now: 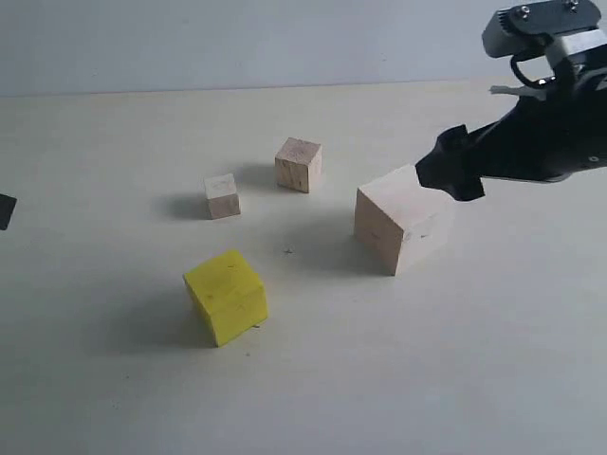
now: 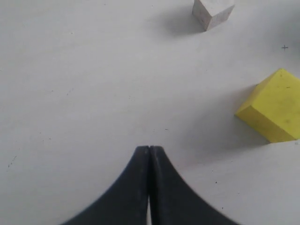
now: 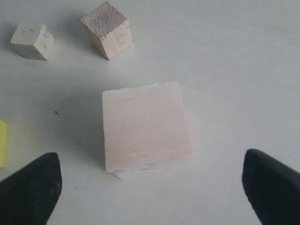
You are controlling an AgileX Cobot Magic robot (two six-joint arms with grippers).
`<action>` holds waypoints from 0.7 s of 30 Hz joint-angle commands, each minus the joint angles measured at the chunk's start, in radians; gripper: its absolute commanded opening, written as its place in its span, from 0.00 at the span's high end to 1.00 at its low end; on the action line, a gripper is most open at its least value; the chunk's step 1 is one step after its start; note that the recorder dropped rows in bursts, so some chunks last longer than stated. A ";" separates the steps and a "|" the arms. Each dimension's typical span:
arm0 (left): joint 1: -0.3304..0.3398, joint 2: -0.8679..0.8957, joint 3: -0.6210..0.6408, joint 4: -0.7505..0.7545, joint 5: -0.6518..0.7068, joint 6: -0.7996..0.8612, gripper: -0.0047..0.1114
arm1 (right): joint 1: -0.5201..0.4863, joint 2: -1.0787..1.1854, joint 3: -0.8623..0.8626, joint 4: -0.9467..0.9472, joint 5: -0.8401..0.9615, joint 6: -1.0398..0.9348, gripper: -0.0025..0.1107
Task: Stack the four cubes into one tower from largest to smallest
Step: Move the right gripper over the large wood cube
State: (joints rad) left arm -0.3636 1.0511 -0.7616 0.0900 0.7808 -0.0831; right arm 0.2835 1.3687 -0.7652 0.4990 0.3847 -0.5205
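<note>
All the cubes stand apart on the table. The large pale wood cube (image 1: 403, 218) sits right of centre, and the yellow cube (image 1: 226, 296) is nearer the front. Behind them are the small wood cube (image 1: 299, 163) and the smallest one (image 1: 222, 196). My right gripper (image 1: 455, 175) hovers just right of and above the large cube (image 3: 145, 124), open wide with nothing in it (image 3: 152, 187). My left gripper (image 2: 149, 149) is shut and empty, well short of the yellow cube (image 2: 276, 105) and the smallest cube (image 2: 212, 11).
The pale tabletop (image 1: 114, 398) stretches around the cubes, and a light wall rises behind its far edge. A small dark object (image 1: 5, 210) pokes in at the left edge. The small cube (image 3: 108, 29) and the smallest (image 3: 32, 41) lie beyond the large one.
</note>
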 commanded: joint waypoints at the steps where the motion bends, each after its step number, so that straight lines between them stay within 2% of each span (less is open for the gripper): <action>1: -0.006 0.009 0.019 0.002 -0.028 0.005 0.96 | 0.002 0.107 -0.059 0.024 -0.016 -0.011 0.09; 8: -0.006 0.009 0.028 0.002 -0.033 0.005 0.96 | 0.002 0.219 -0.127 0.022 -0.016 -0.028 0.12; 10: -0.006 0.009 0.028 0.002 -0.033 0.005 0.96 | 0.002 0.226 -0.142 0.022 -0.018 -0.026 0.19; 17: -0.006 0.009 0.028 0.002 -0.028 0.005 0.96 | 0.002 0.226 -0.173 0.012 -0.027 -0.004 0.67; 19: -0.006 0.009 0.028 0.002 -0.026 0.005 0.96 | 0.002 0.227 -0.173 -0.027 -0.036 -0.004 0.72; 21: -0.006 0.009 0.028 0.002 -0.020 0.005 0.96 | 0.002 0.227 -0.173 -0.096 -0.046 0.003 0.71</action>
State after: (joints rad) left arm -0.3636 1.0587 -0.7364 0.0900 0.7576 -0.0795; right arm 0.2835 1.5940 -0.9309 0.4788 0.3632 -0.5282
